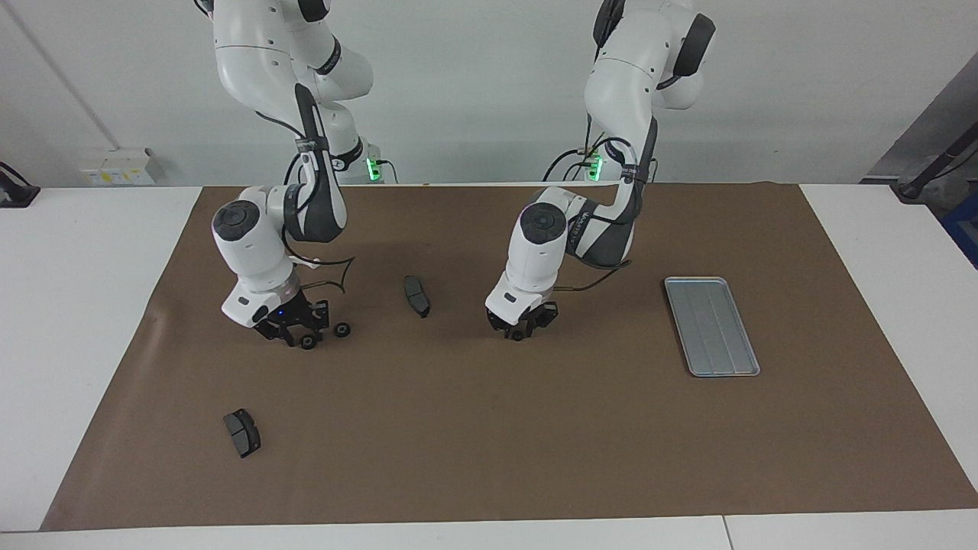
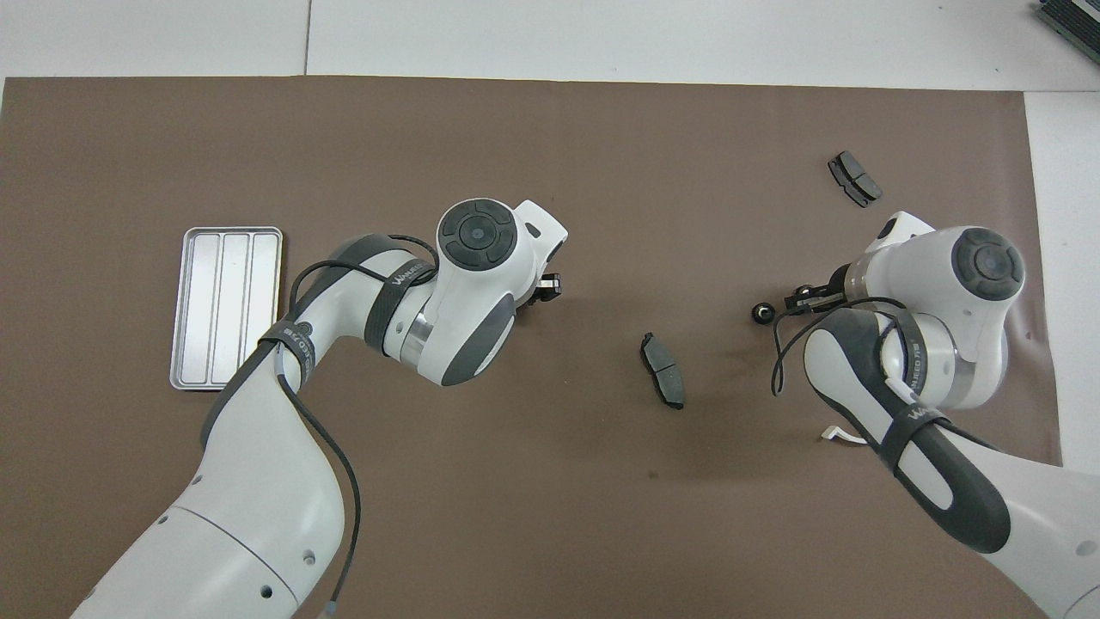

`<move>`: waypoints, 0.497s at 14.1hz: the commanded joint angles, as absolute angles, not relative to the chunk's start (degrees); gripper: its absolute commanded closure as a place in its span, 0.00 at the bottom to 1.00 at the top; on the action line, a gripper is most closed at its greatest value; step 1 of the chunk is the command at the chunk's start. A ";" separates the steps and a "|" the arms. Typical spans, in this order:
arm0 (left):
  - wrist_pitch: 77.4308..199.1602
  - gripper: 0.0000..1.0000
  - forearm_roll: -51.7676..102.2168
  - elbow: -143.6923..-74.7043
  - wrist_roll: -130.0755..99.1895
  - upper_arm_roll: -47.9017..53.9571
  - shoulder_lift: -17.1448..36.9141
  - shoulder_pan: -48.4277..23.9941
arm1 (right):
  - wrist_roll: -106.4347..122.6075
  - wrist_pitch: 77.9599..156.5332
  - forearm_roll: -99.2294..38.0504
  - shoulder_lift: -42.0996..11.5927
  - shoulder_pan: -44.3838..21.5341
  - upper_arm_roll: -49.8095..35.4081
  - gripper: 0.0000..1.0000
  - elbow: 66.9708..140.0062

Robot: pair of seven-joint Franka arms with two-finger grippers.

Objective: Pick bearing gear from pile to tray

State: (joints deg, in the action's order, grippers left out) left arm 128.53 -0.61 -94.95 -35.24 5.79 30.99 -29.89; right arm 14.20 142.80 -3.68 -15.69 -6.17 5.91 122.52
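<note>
Facing and overhead cameras, both high, share the mat (image 1: 489, 428).
</note>
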 commanded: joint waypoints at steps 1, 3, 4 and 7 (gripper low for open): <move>130.60 0.63 -1.93 -96.59 -36.39 4.83 30.76 -30.94 | 16.17 144.40 -5.27 -14.59 -6.06 6.15 0.46 124.45; 130.61 0.69 -1.93 -96.59 -36.39 4.92 30.76 -30.94 | 15.74 144.40 -5.27 -14.59 -6.06 6.15 0.47 124.45; 130.61 0.73 -1.85 -96.59 -36.30 4.83 30.76 -30.94 | 15.30 144.40 -5.36 -14.59 -6.06 6.15 0.47 124.45; 130.52 0.95 -1.85 -96.50 -36.30 4.92 30.76 -30.94 | 15.12 144.49 -5.88 -14.68 -6.06 6.15 0.47 124.37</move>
State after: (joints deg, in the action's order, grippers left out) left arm 129.14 -0.75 -95.58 -35.24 5.75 30.95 -29.90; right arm 14.20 142.93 -3.76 -15.55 -6.17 6.05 122.63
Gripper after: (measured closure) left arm 0.758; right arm 0.467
